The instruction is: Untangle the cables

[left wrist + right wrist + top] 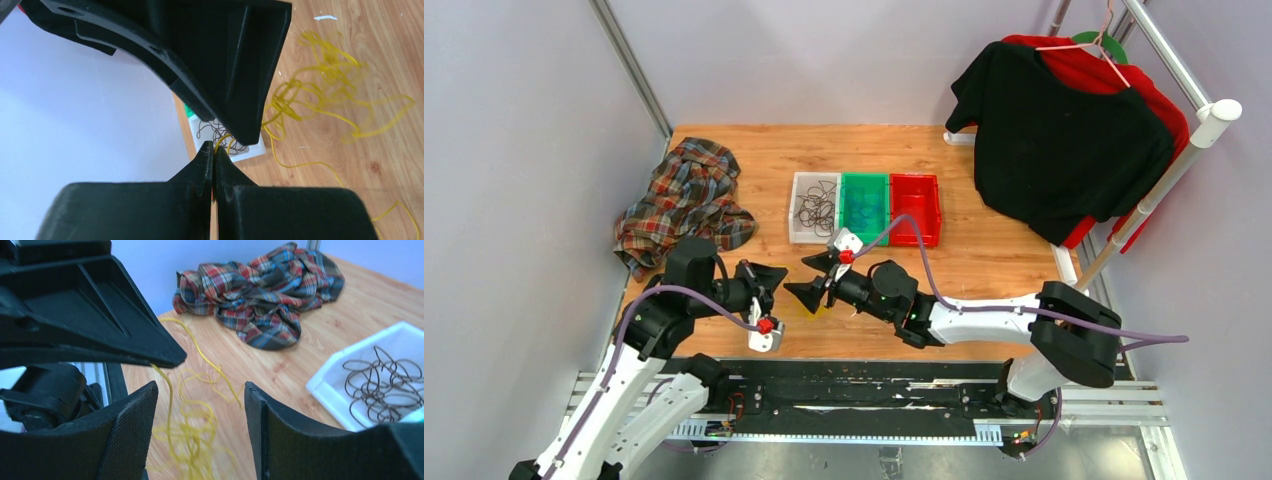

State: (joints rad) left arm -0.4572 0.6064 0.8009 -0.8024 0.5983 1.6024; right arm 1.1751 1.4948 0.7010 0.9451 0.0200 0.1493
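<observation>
I am working over the tabletop [984, 270], where a crumpled plaid shirt [686, 200] is lying off to my left and a white bin [325, 385] is holding dark cables [380, 385], kept apart from the mess, I judge, because they are sorted. My left hand [213, 152] is pinching tight on one strand of the yellow cables [320, 85], holding it up so it is hanging free with the tangle dangling from it above the wood. My right hand [200, 390] is hovering just opposite, fingers spread apart around the dangling strands and gripping nothing, probably readying to catch a second loop and pull against my left.
</observation>
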